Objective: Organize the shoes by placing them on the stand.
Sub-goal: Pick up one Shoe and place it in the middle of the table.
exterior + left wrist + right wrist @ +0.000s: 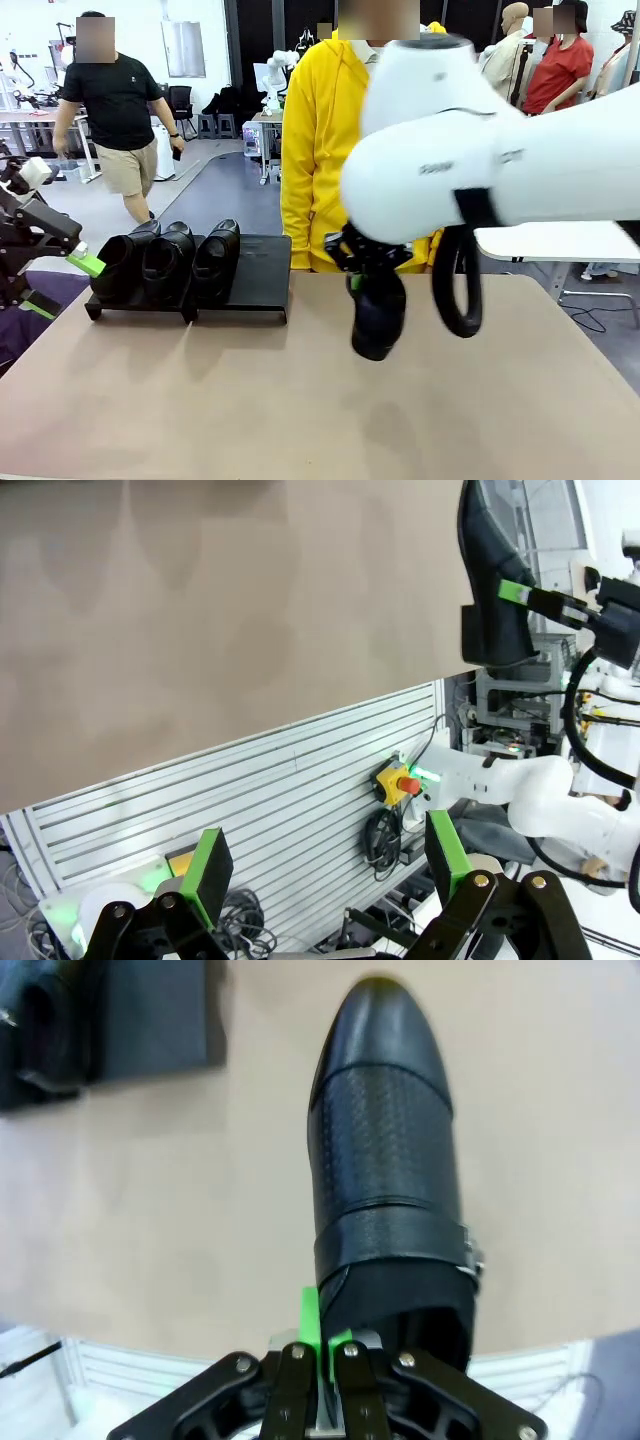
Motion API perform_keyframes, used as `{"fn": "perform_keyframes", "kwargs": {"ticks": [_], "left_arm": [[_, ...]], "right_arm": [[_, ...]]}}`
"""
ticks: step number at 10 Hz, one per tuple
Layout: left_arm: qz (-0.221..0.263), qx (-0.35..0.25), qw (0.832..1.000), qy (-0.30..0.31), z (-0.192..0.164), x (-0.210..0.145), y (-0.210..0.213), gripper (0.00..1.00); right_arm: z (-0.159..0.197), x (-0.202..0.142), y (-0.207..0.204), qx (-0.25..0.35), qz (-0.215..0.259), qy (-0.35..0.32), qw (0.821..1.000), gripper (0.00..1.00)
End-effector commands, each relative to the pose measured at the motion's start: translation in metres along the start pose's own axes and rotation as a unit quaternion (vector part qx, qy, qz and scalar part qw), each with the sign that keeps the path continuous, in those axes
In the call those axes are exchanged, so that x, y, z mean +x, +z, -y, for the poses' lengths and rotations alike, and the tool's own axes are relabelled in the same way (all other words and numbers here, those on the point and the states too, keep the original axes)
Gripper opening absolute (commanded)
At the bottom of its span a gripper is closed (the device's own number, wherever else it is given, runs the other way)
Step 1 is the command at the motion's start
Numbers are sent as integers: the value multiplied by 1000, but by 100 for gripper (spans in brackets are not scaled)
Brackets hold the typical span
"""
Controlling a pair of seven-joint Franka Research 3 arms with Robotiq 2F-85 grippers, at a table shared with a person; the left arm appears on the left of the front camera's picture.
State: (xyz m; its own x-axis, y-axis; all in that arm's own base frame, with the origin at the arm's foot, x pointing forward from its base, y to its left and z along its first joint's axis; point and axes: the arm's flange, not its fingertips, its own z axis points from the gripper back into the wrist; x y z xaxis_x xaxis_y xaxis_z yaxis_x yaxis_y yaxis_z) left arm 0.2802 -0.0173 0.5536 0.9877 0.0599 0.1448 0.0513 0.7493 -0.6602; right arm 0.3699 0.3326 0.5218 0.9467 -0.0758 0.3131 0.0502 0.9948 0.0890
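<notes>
Three black shoes (165,258) sit side by side on the left part of the black stand (262,268) at the table's far left. My right gripper (357,278) is shut on the heel rim of another black shoe (378,320), which is held roughly level above the middle of the table. In the right wrist view that shoe (385,1160) points away from the gripper (322,1345), and the stand (150,1020) lies to the upper left. My left gripper (65,285) stands open and holds nothing off the table's left edge; its green pads (210,875) are wide apart, and the held shoe (495,580) is at the upper right.
A person in a yellow hoodie (315,150) stands at the far side behind the stand's right end. The stand's right part is bare. My right arm's white body (480,140) fills the upper right. The tan tabletop (250,400) lies open in front.
</notes>
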Motion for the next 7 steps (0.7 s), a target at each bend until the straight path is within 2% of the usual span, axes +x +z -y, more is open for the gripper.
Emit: {"fn": "perform_keyframes", "kwargs": {"ticks": [1,2,4,5,7], "left_arm": [[1,-11,1000,5,2,-1,1,100],[1,-11,1000,5,2,-1,1,100],[1,-11,1000,5,2,-1,1,100],[1,-11,1000,5,2,-1,1,100],[1,-11,1000,5,2,-1,1,100]], "right_arm": [[-35,0,-23,-44,15,-3,999,0],[-40,-7,-40,-31,24,-4,999,0],[-44,-14,-79,10,7,1,1000,0],[-46,-15,-96,11,17,0,1000,0],[-47,-23,-129,3,-10,21,1000,0]]}}
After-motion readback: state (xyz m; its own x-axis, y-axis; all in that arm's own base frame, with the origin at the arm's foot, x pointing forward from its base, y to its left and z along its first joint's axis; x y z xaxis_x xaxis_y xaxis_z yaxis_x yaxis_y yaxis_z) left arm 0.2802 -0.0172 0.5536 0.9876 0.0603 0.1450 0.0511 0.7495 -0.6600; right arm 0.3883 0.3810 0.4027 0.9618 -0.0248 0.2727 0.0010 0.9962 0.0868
